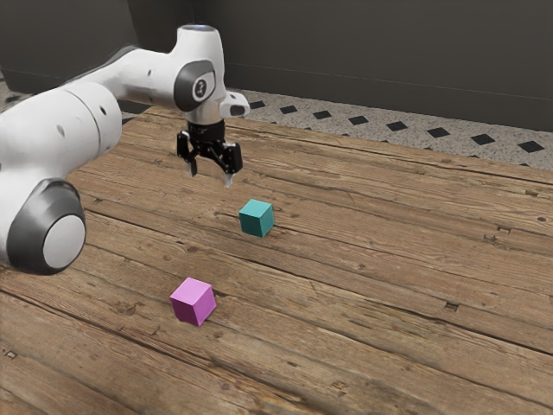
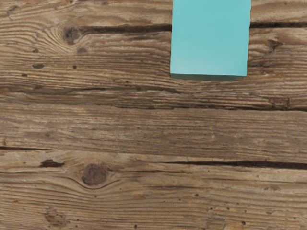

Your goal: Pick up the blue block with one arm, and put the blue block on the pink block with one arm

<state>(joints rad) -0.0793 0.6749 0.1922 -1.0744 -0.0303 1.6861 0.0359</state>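
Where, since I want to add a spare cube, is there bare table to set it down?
The table is bare across the exterior view's right, beyond the blue block and pink block, and along the near edge. Crowded: that view's left, under the arm and the open claw.

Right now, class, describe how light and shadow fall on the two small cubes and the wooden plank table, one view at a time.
Exterior view: soft, even light; the blue-green cube and the pink cube show lighter tops and darker sides, with only faint shadows at their bases on the wooden plank table, and no glare. Wrist view: the blue-green cube's top looks flat and evenly lit, with a thin darker band along one edge.
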